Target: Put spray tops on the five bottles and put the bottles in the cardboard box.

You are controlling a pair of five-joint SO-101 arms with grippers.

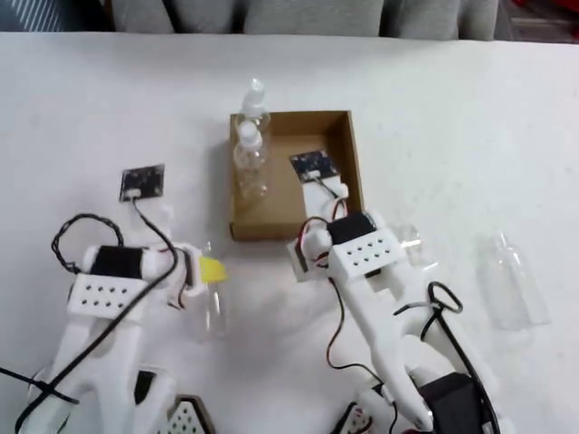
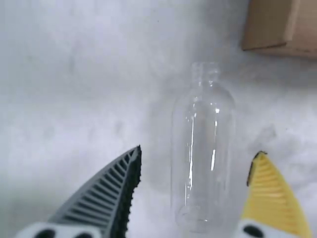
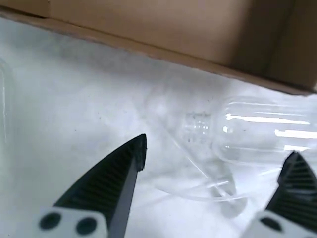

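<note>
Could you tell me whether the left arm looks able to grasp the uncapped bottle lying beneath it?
Probably yes: the left gripper hangs open over the bottle, one finger on either side, and nothing lies over it.

Open cardboard box [image 1: 288,197] holds seemingly two capped bottles [image 1: 251,155]; three uncapped bottles [image 1: 517,282] lie outside

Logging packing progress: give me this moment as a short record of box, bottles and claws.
box: open, mid-table
capped bottle: upright in the box
second capped bottle: at its far corner; inside or behind, unclear
left claw: open, astride a topless bottle lying flat
right claw: open, above a clear bottle lying beside the box
last bottle: lying apart from both arms
</note>
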